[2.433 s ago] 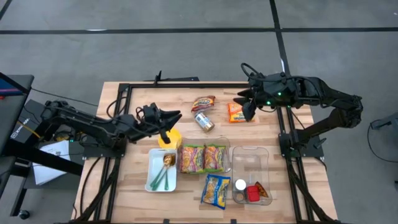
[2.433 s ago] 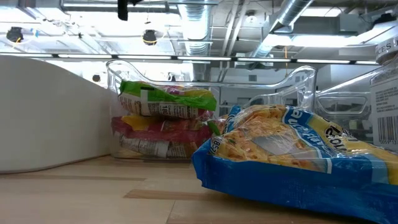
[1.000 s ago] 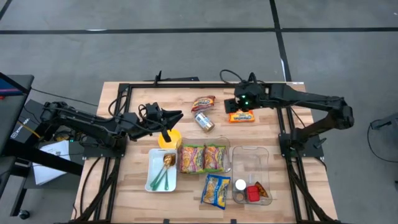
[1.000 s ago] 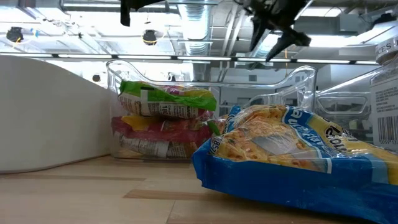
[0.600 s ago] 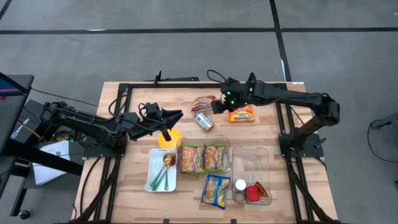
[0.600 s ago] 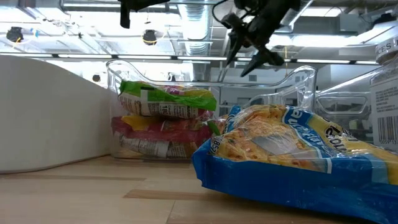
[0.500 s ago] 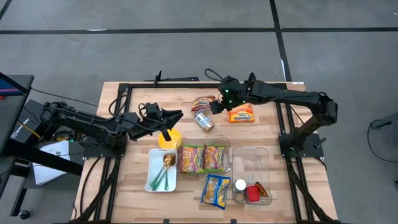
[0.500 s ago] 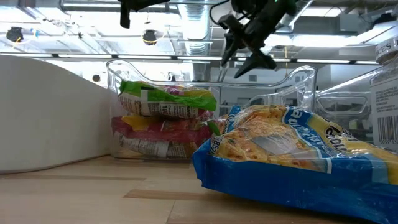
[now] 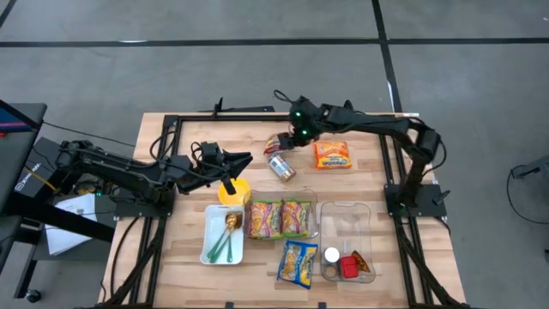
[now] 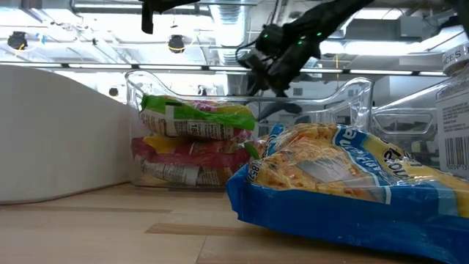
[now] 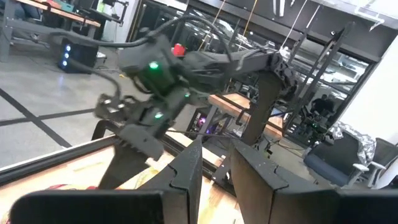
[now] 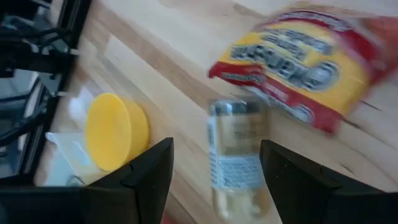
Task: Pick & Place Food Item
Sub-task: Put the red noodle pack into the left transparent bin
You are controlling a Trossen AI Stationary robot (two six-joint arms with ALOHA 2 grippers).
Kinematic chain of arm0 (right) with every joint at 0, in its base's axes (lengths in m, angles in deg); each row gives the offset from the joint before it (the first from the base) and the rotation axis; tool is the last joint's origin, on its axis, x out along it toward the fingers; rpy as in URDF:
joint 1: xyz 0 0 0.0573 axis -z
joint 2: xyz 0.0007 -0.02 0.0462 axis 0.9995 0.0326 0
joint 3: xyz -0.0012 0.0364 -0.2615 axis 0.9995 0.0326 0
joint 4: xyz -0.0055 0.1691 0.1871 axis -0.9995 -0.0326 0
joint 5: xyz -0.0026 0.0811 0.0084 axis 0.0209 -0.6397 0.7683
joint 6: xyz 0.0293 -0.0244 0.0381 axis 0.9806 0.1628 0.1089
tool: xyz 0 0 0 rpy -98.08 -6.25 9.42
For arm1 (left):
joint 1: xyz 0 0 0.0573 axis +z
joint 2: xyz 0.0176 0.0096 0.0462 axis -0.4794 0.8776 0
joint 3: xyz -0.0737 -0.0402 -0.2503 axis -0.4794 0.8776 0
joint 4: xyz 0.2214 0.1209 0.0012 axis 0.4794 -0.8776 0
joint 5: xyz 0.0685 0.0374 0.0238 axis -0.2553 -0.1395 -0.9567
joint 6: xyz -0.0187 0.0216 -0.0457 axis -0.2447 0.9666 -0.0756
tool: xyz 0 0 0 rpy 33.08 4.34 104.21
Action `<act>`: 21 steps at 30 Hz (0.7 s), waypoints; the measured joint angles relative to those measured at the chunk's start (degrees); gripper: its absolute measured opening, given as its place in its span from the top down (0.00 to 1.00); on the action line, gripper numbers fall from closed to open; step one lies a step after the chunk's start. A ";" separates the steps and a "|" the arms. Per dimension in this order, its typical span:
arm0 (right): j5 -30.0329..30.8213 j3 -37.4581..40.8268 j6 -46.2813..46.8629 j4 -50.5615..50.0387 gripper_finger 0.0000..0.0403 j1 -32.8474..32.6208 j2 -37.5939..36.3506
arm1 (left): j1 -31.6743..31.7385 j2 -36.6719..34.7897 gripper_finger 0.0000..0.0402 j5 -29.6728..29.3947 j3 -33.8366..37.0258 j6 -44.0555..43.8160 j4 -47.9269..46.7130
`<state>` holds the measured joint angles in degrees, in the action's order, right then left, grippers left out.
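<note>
Right claw [image 9: 286, 144] has swung over, open and empty above the can [image 9: 281, 166].

The red-and-yellow snack bag [image 9: 280, 142] lies flat on the counter, just to one side of the right arm's open jaws [image 9: 286, 144], with its printed face up. A can [image 9: 281, 167] lies on its side just beside it, a little nearer the counter's middle than the jaws. An orange packet [image 9: 331, 154] lies flat near the jaws, on the side toward that arm's base, apart from both.
</note>
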<state>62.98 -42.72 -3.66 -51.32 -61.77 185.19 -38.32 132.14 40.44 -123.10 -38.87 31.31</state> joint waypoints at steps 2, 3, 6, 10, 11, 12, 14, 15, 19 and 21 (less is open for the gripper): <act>-0.51 -3.34 -0.82 -2.57 0.42 0.43 2.82 | 0.00 0.00 0.81 0.00 0.00 -0.67 0.00; -0.57 -5.54 -1.51 -3.30 0.42 0.57 4.45 | 0.00 0.00 0.81 0.00 0.00 -0.91 0.00; 1.09 -12.81 -4.88 -7.59 0.42 0.93 9.10 | -0.19 0.00 0.81 0.27 -0.01 -1.27 0.01; 6.77 -24.92 -9.49 -16.19 0.42 1.89 15.60 | -0.50 0.02 0.81 0.43 -0.01 -1.96 0.15; 8.16 -27.66 -10.37 -18.19 0.42 2.26 17.33 | -0.52 0.02 0.81 0.44 0.01 -2.31 0.12; 9.34 -30.21 -10.88 -20.11 0.42 2.75 19.08 | -0.52 0.02 0.81 0.44 0.01 -2.41 0.14; 9.89 -34.60 -11.00 -22.86 0.42 4.01 22.52 | -0.55 0.02 0.81 0.44 0.01 -2.60 0.14; 9.83 -36.32 -11.00 -23.99 0.42 4.55 24.17 | -0.77 0.02 0.81 0.44 0.01 -2.62 0.14; 9.64 -40.84 -11.19 -28.74 0.42 6.19 29.09 | -1.15 0.02 0.81 0.44 0.00 -2.77 0.18; 8.87 -41.21 -12.22 -30.51 0.42 6.29 29.90 | -1.50 0.02 0.81 0.44 0.01 -3.39 0.18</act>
<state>71.85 -83.93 -15.88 -81.83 -55.48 215.09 -39.82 132.16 40.88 -123.09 -42.26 31.49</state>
